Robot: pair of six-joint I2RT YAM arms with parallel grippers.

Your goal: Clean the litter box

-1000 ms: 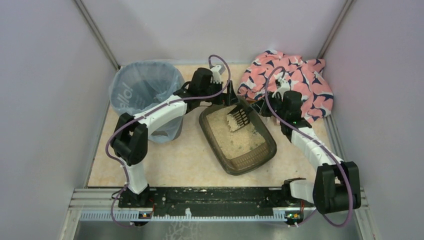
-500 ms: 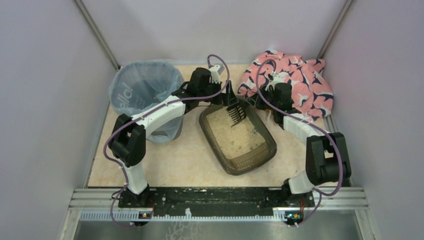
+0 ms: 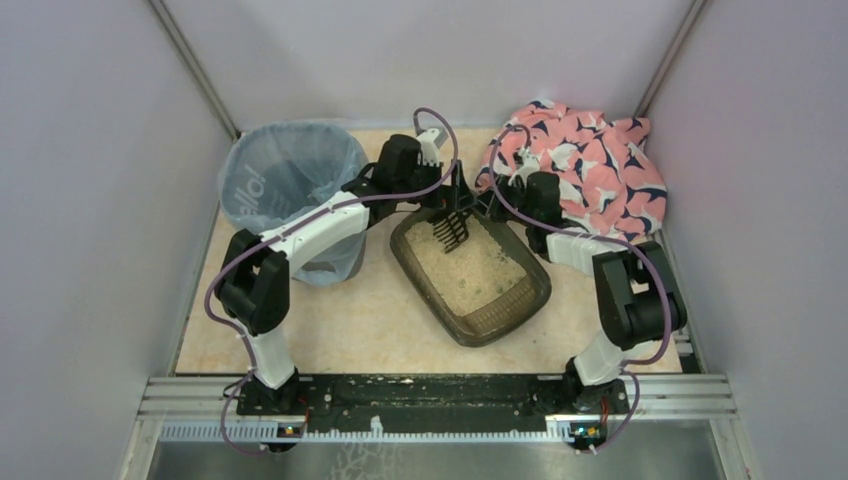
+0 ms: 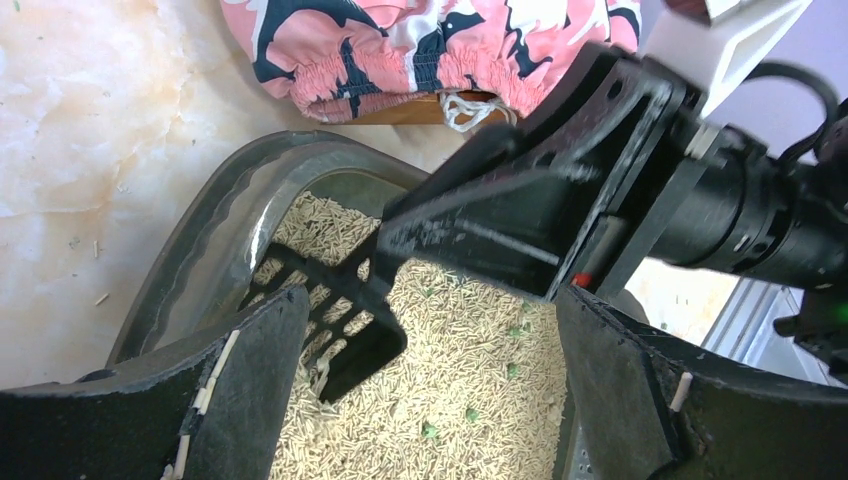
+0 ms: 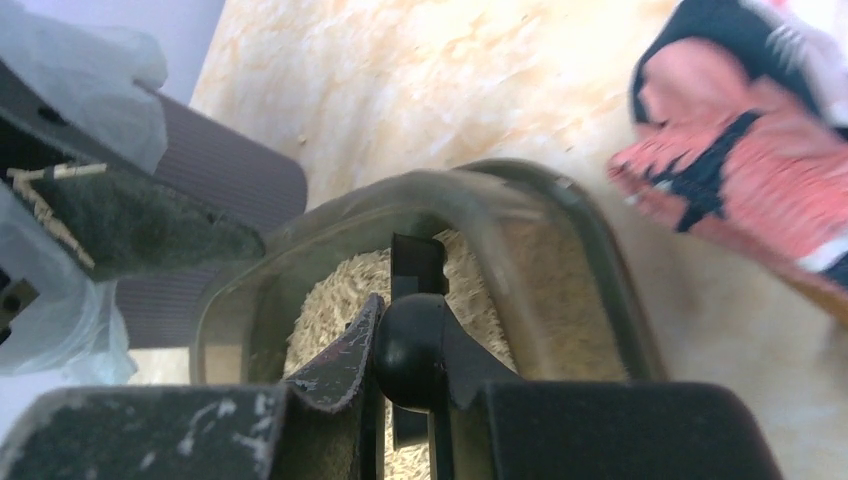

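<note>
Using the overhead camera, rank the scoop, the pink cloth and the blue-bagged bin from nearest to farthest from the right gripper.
1. Scoop, held in the right gripper, over the litter box.
2. Pink cloth, just behind, far right.
3. Bin, across at far left.

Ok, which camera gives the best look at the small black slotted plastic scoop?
Left wrist: the small black slotted plastic scoop is close, its slots clear. Top external shows it tiny. Right wrist shows only its handle, edge-on in the right pincer.

The right tool (image 5: 405, 362) clamps the black scoop (image 5: 418, 265) above beige litter in the litter box (image 5: 470, 180).
</note>
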